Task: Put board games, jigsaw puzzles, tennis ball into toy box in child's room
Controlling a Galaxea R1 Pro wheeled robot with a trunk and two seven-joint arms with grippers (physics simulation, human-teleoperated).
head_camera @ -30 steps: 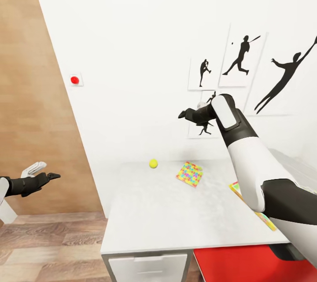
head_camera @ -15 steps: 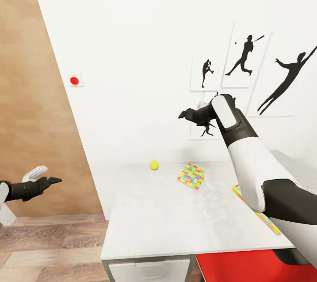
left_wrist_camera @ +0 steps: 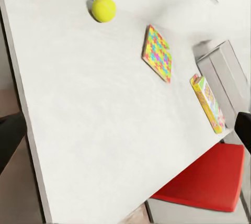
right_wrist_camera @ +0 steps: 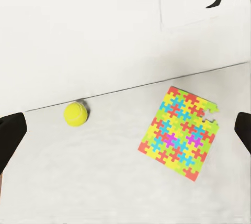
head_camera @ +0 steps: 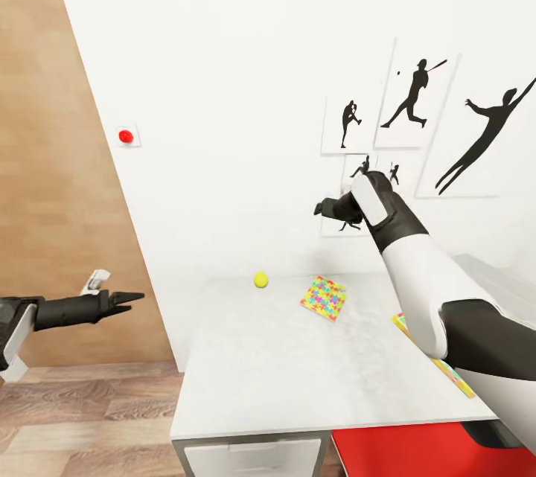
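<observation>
The tennis ball (head_camera: 260,280) (left_wrist_camera: 103,8) (right_wrist_camera: 75,114) lies near the wall edge of the white table (head_camera: 283,373). A jigsaw puzzle (head_camera: 323,298) (left_wrist_camera: 157,53) (right_wrist_camera: 179,133) lies flat to its right. A boxed board game (head_camera: 434,360) (left_wrist_camera: 207,103) lies at the table's right side, partly behind my right arm. Beyond it a light-grey toy box (head_camera: 502,280) (left_wrist_camera: 225,69) shows in part. My right gripper (head_camera: 324,207) hangs open high over the ball and puzzle. My left gripper (head_camera: 132,297) is open, off the table's left side, pointing toward it. The bed and the other board games are out of view.
A red chair seat (head_camera: 417,451) (left_wrist_camera: 209,182) sits under the table's front right. A wood-panelled wall (head_camera: 52,164) and wood floor (head_camera: 82,417) lie to the left. Black silhouette pictures (head_camera: 413,94) and a red button (head_camera: 126,136) are on the white wall.
My left gripper has reached rightward toward the table and turned edge-on. My right gripper has dropped slightly and pulled right. The view shifted a little early on.
</observation>
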